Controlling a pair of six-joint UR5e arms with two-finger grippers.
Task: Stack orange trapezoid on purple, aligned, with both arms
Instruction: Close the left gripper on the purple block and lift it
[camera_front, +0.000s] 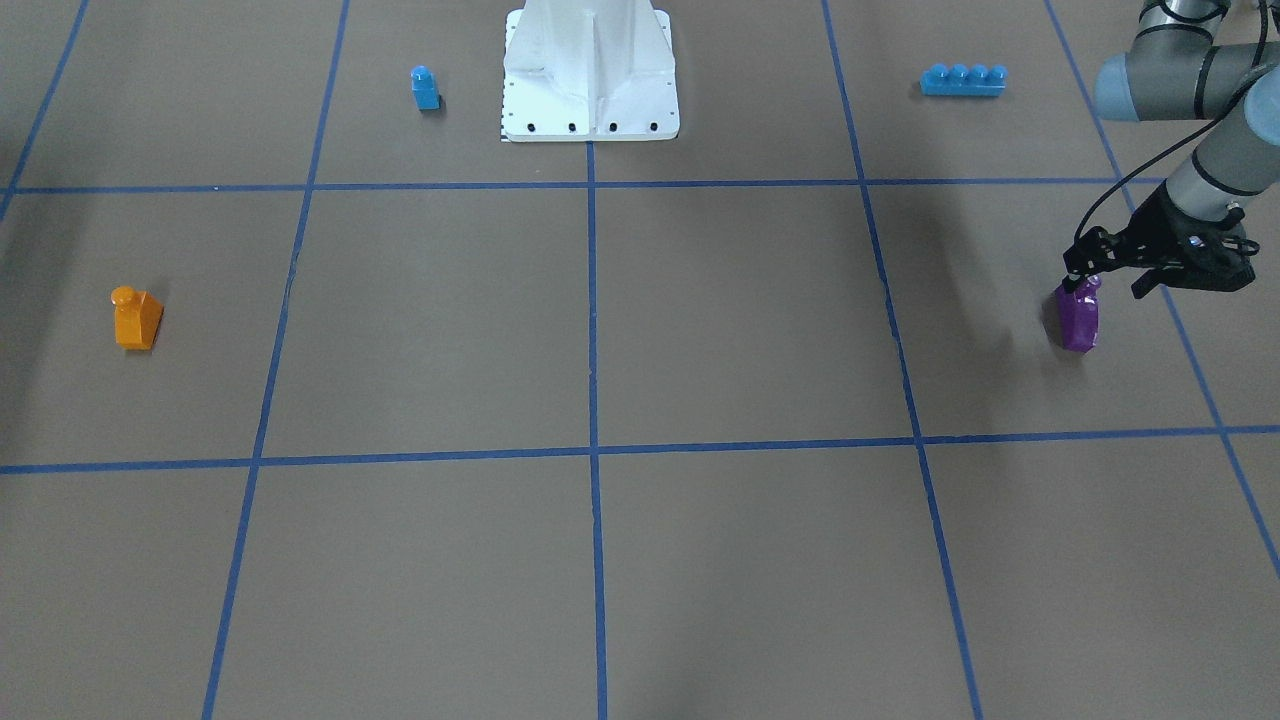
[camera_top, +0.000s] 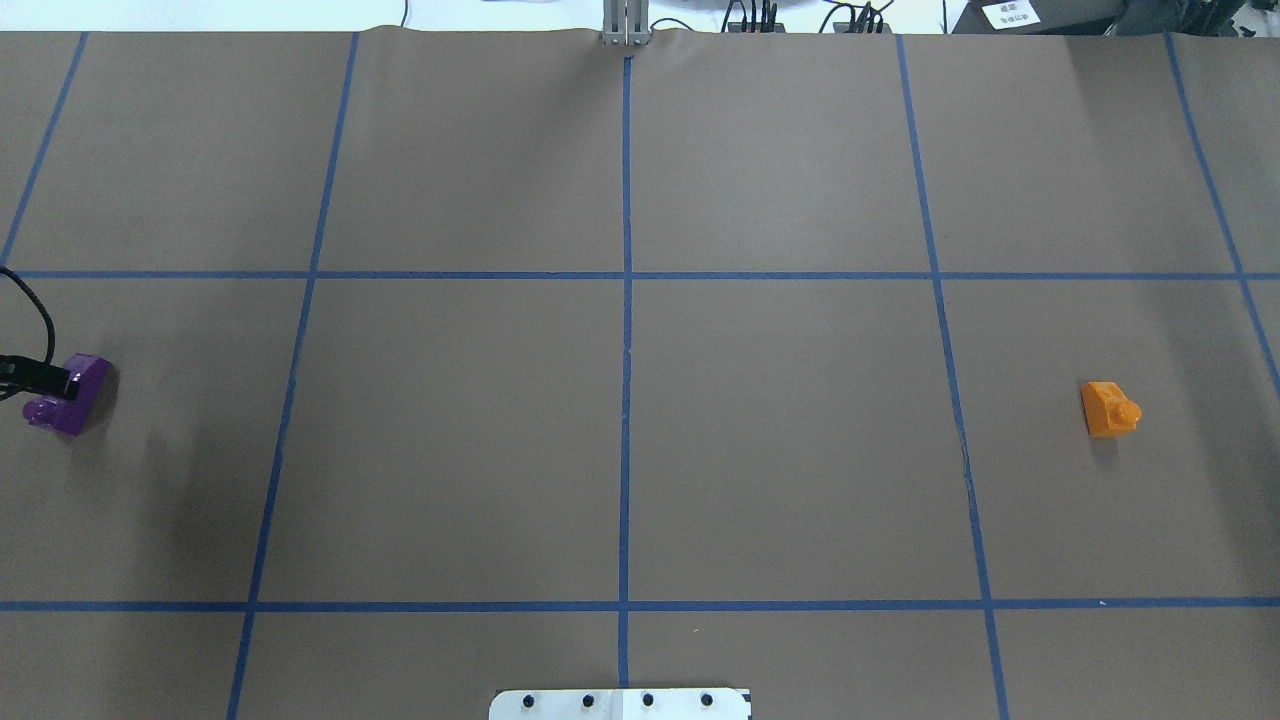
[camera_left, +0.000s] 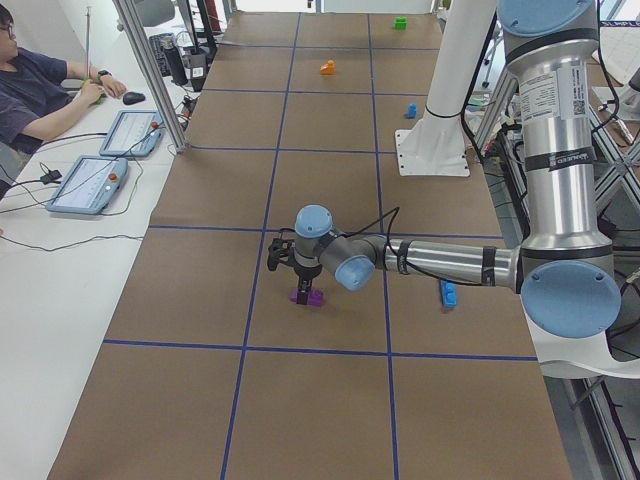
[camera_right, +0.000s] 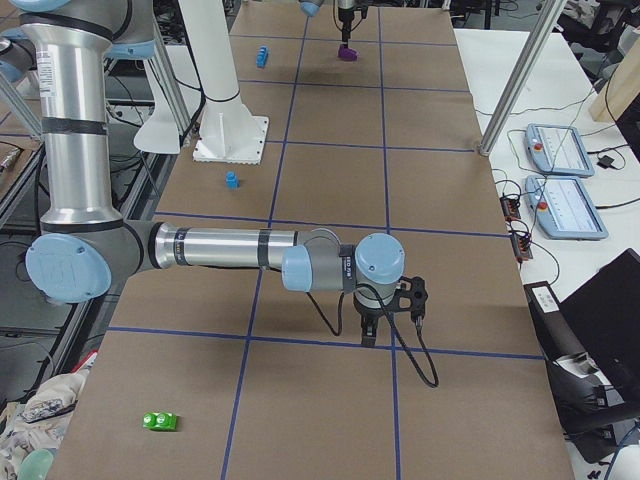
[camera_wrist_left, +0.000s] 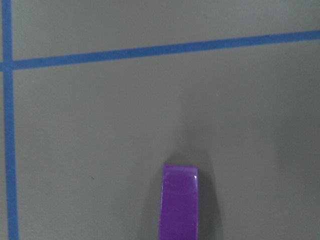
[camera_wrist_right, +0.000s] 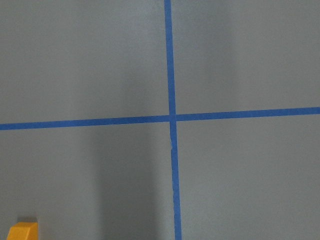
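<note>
The purple block (camera_front: 1078, 320) rests on the brown table at the robot's far left; it also shows in the overhead view (camera_top: 70, 395) and low in the left wrist view (camera_wrist_left: 179, 202). My left gripper (camera_front: 1080, 280) stands right over it, its fingers open above the block's top. The orange trapezoid (camera_front: 135, 320) sits alone at the robot's far right (camera_top: 1108, 408), stud up. My right gripper (camera_right: 367, 338) shows only in the exterior right view, low over the table; it is open. The right wrist view catches an orange corner (camera_wrist_right: 22, 231).
A small blue one-stud block (camera_front: 425, 88) stands beside the white robot base (camera_front: 590, 80). A long blue four-stud brick (camera_front: 962, 80) lies behind the left gripper. A green block (camera_right: 160, 421) lies near the right end. An operator (camera_left: 30, 90) sits at the side table.
</note>
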